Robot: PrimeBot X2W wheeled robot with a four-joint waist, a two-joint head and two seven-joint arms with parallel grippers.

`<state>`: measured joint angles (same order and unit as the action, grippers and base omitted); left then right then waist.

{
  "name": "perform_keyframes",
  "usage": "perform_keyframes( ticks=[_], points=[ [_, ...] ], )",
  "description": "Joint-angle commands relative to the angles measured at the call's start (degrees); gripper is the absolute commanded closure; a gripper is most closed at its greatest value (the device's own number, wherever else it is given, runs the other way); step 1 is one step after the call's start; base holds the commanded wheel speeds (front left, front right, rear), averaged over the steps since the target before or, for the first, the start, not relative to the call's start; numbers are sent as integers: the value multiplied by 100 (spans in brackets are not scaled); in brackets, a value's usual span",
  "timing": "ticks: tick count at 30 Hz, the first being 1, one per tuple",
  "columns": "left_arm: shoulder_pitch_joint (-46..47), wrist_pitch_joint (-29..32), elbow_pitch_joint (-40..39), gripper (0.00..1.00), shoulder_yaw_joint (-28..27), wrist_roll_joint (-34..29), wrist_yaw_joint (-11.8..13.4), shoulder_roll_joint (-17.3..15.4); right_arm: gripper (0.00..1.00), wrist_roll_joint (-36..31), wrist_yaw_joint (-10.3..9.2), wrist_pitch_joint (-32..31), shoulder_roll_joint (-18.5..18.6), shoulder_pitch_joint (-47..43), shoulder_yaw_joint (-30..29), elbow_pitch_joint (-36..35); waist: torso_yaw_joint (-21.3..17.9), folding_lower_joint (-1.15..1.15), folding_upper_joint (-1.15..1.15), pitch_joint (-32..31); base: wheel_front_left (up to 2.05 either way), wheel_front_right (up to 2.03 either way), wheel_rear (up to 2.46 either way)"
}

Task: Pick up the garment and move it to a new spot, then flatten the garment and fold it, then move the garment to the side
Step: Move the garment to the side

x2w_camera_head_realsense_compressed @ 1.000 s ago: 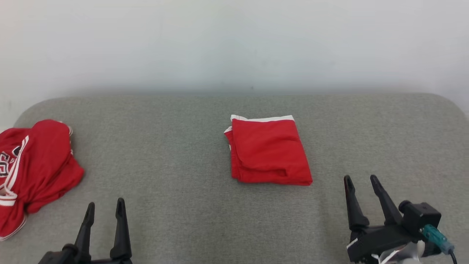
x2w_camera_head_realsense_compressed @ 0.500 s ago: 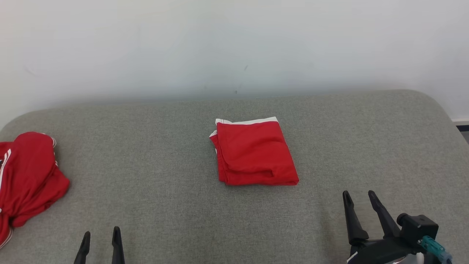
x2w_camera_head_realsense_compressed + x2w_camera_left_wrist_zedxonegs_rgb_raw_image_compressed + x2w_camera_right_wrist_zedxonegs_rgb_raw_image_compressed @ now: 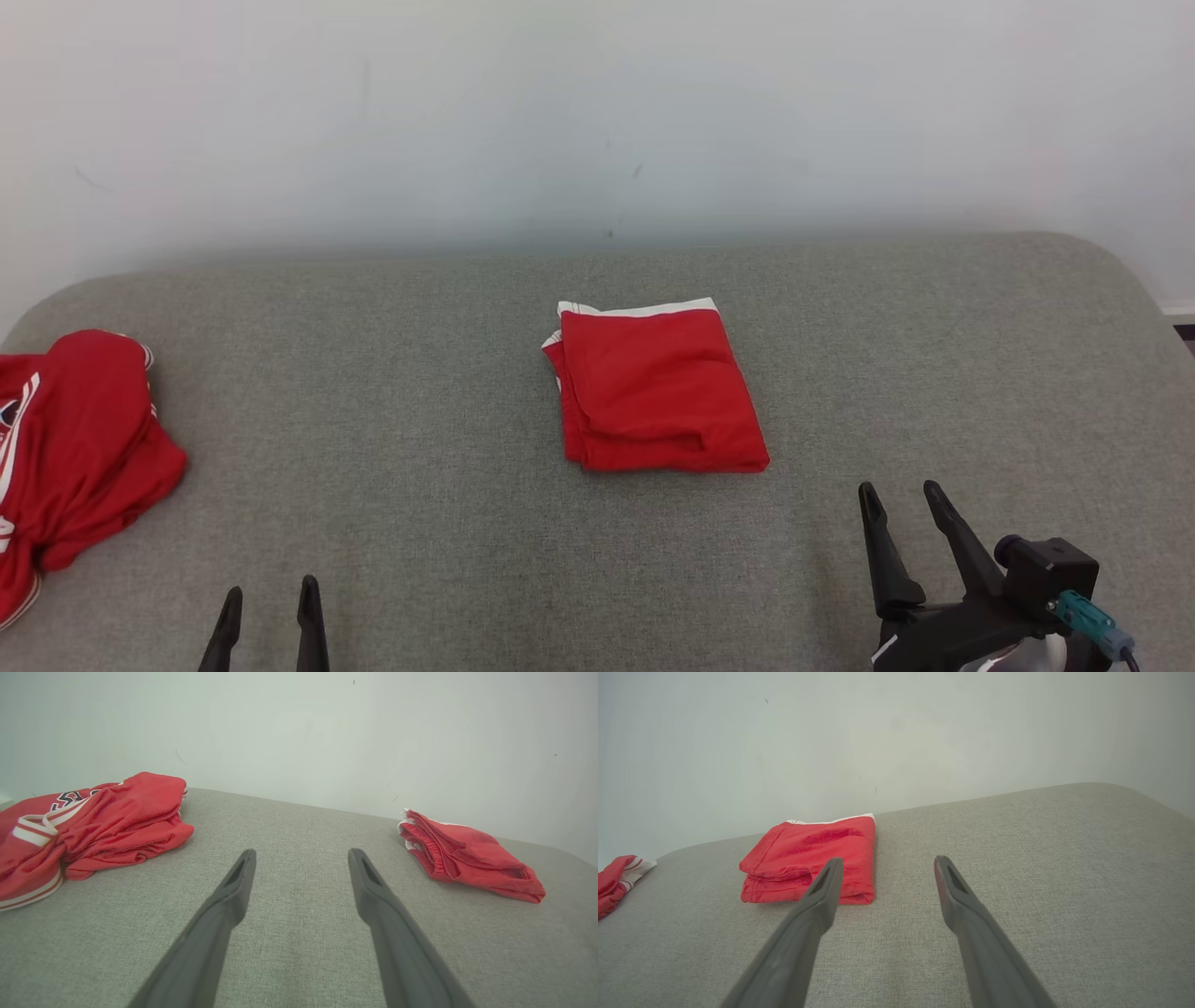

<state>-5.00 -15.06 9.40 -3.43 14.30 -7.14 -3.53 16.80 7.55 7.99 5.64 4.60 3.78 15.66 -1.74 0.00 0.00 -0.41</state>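
We judged the folded red shorts (image 3: 658, 392) light, soft and limp, apt to fall open if lifted by one layer, so we would pinch all layers at the near folded edge. They lay mid-desk (image 3: 448, 523), ahead and left of our right hand (image 3: 898, 487), well apart from it; our left hand (image 3: 271, 588) sat farther off. Both hands stood wide and empty. A crumpled red jersey (image 3: 75, 448) lay far left.
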Motion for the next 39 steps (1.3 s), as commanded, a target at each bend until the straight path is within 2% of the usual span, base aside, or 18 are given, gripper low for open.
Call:
perform_keyframes(
  ticks=[1,15,20,22,27,28,33,39],
  points=[
    [-47,-20,-25,0,13,-14,-29,28,0,-47,-10,-20,-27,0,-11,9,3,0,0,4,0,0,0],
    [-24,-19,-65,0,116,-67,-28,41,0,-159,-10,-59,-49,-17,-13,19,22,0,0,33,0,0,0],
    [-14,-20,-56,0,194,-82,-28,43,0,-385,-11,-437,76,193,-34,62,79,0,0,64,0,0,0],
    [19,1,-82,0,228,-97,-29,14,0,-343,-11,-847,78,368,-112,106,110,0,0,100,0,0,0],
    [188,97,-164,0,360,-71,-34,-44,0,-443,-10,-2499,307,1206,58,267,267,0,0,233,0,0,0],
    [188,97,-164,0,360,-71,-34,-44,0,-443,-10,-2499,307,1206,58,267,267,0,0,233,0,0,0],
    [363,149,-178,0,567,-4,-41,-107,0,-348,-10,-4056,618,2081,247,550,569,0,0,496,0,0,0],
    [613,137,-86,0,800,131,-29,-159,0,-747,-10,-4988,789,3229,-152,1256,1039,0,0,927,0,0,0]
  ],
)
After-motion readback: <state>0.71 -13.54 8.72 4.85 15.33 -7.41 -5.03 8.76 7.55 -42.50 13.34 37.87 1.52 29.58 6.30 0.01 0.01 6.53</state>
